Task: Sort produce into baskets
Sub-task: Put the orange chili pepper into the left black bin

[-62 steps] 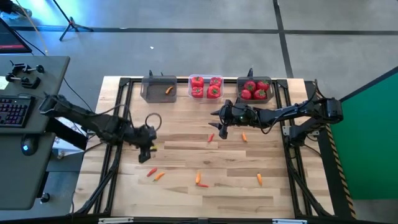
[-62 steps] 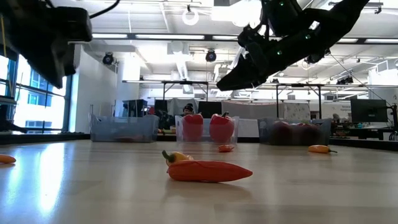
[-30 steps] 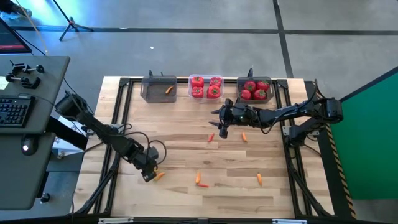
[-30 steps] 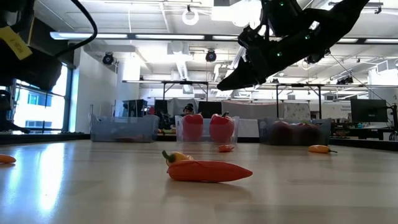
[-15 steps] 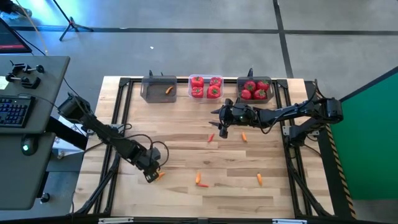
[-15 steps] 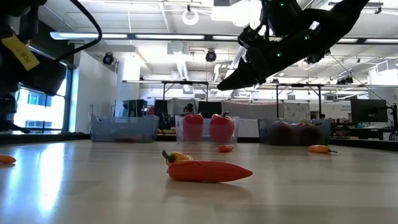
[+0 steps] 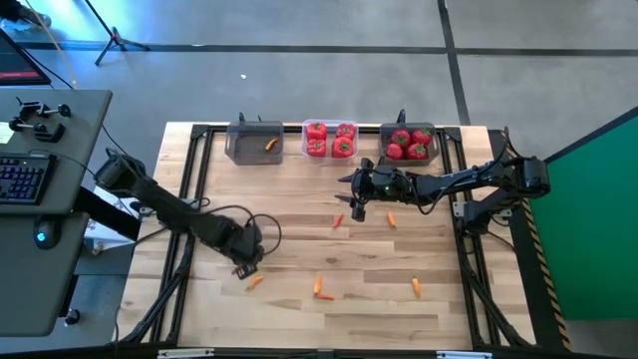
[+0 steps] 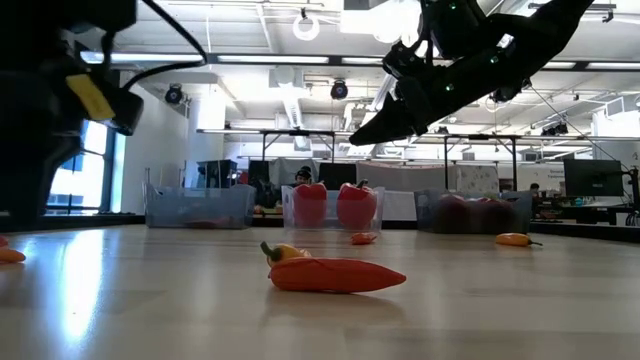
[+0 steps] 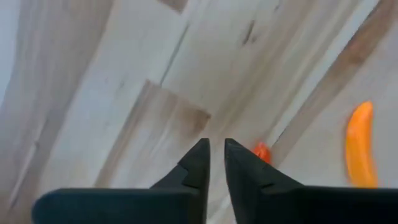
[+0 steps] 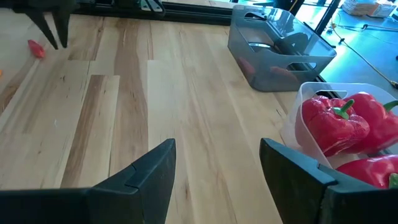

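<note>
Thin orange and red peppers lie scattered on the wooden table (image 7: 299, 239). My left gripper (image 7: 245, 267) hangs over the near left, its fingers (image 9: 216, 149) shut and empty. A small red pepper (image 9: 262, 151) lies on the table just beside its tips, and an orange pepper (image 9: 359, 146) lies a little farther off (image 7: 254, 281). My right gripper (image 7: 356, 207) hovers open above mid-table, a red pepper (image 7: 339, 220) just below it. At the far edge stand a dark grey bin (image 7: 254, 142) with one small orange pepper, a clear bin (image 7: 330, 140) of peppers and a dark grey bin (image 7: 408, 143) of tomatoes.
More small peppers lie at the near middle (image 7: 320, 289), the near right (image 7: 416, 287) and the right of centre (image 7: 391, 219). A black frame rail (image 7: 189, 199) runs around the table. A desk with a keyboard (image 7: 25, 179) stands to the left.
My left gripper has swung down to the two peppers at the near left, then gone a little toward the far edge and the right. My right arm has kept still.
</note>
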Action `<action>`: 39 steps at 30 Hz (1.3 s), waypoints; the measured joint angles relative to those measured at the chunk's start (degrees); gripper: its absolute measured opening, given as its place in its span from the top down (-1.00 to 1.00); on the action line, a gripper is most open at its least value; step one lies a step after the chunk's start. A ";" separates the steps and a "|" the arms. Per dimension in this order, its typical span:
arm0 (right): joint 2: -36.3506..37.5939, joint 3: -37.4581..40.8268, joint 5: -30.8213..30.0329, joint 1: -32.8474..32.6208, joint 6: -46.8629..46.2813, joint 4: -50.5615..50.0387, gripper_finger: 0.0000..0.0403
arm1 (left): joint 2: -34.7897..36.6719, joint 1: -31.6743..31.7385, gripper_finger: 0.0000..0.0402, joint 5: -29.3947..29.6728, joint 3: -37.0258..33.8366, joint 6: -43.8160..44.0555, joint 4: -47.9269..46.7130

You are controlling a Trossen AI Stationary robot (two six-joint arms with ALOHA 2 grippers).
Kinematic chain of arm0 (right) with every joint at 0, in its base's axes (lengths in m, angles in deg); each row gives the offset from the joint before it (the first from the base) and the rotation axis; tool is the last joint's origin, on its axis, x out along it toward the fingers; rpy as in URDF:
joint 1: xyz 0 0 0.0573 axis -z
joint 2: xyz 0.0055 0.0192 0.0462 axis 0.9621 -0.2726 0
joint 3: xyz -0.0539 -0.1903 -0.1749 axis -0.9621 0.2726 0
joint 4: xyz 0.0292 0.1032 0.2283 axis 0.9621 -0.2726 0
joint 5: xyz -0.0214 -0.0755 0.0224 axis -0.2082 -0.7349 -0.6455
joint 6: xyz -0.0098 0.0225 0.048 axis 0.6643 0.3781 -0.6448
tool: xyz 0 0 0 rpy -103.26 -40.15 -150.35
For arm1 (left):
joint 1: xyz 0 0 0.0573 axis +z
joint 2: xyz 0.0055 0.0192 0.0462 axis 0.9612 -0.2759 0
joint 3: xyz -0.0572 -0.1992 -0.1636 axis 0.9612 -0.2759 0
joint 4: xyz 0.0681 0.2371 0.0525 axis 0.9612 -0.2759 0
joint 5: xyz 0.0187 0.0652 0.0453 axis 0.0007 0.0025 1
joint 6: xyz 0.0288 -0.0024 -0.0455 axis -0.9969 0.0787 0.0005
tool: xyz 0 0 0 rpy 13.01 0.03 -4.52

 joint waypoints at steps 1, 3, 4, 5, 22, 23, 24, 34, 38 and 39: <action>0.00 0.00 0.00 0.00 0.00 -0.04 -0.11 | 0.23 0.59 0.88 -0.51 0.02 -0.55 0.41; 0.00 0.00 0.00 0.00 0.00 -0.61 -0.11 | 0.51 1.58 0.91 -2.97 0.05 -1.88 1.22; 0.00 0.02 0.00 0.00 0.00 -0.86 -0.11 | 0.51 1.88 0.91 -4.36 0.07 -2.55 1.22; 0.00 0.04 0.00 0.00 0.00 -0.98 -0.11 | 0.51 2.00 0.89 -5.69 0.07 -2.93 1.09; 0.00 0.04 -0.02 0.00 1.09 -1.01 -0.11 | -4.76 -1.78 0.24 -8.34 0.07 2.15 1.31; 0.00 0.04 -0.02 0.08 1.09 -1.01 -0.11 | -5.17 -1.76 0.25 -8.39 0.16 2.14 1.30; 0.00 0.04 -0.02 0.12 1.09 -1.01 -0.11 | -5.47 -1.76 0.27 -8.54 0.22 2.14 1.28; 0.00 0.04 -0.02 1.17 1.09 -1.01 -0.11 | -3.38 0.87 0.76 -6.05 0.00 1.31 -1.12; 0.00 0.04 -0.02 1.53 1.09 -0.99 -0.11 | -1.84 6.59 0.94 -3.06 0.00 -4.29 -1.94; 0.00 0.03 -0.02 1.66 1.09 -1.00 -0.11 | -1.41 8.76 0.96 -1.88 0.00 -6.13 -1.95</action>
